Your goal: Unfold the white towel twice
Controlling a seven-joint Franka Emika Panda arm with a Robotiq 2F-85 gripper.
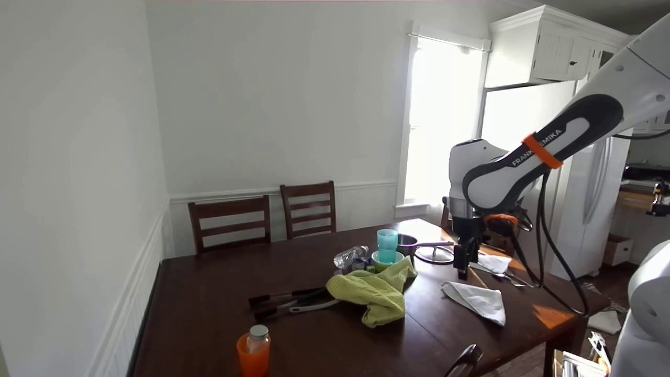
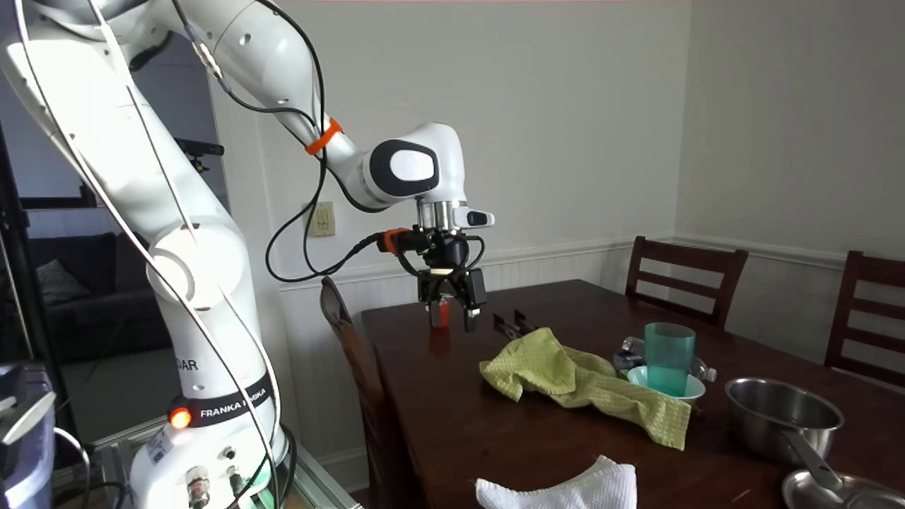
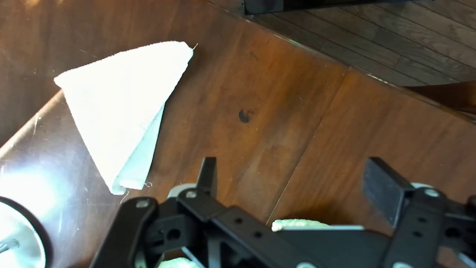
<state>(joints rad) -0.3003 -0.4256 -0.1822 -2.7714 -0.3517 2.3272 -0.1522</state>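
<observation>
The white towel (image 1: 479,301) lies folded on the dark wooden table, near the edge on the robot's side. Its near part shows at the bottom of an exterior view (image 2: 565,489). In the wrist view the towel (image 3: 119,108) is a wedge of folded layers, with a lower layer showing along its right side. My gripper (image 3: 292,175) is open with nothing between its fingers. It points down above the table in both exterior views (image 1: 465,262) (image 2: 453,318), apart from the towel. In the wrist view the towel lies to the left of the jaws.
A yellow-green towel (image 1: 374,296) lies mid-table, with black-handled utensils (image 1: 285,301) beside it. A teal cup (image 2: 668,357) in a bowl, a clear bottle (image 1: 349,256), a steel pot (image 2: 778,417) and a lid (image 1: 434,255) stand near. An orange cup (image 1: 253,358) holds a jar.
</observation>
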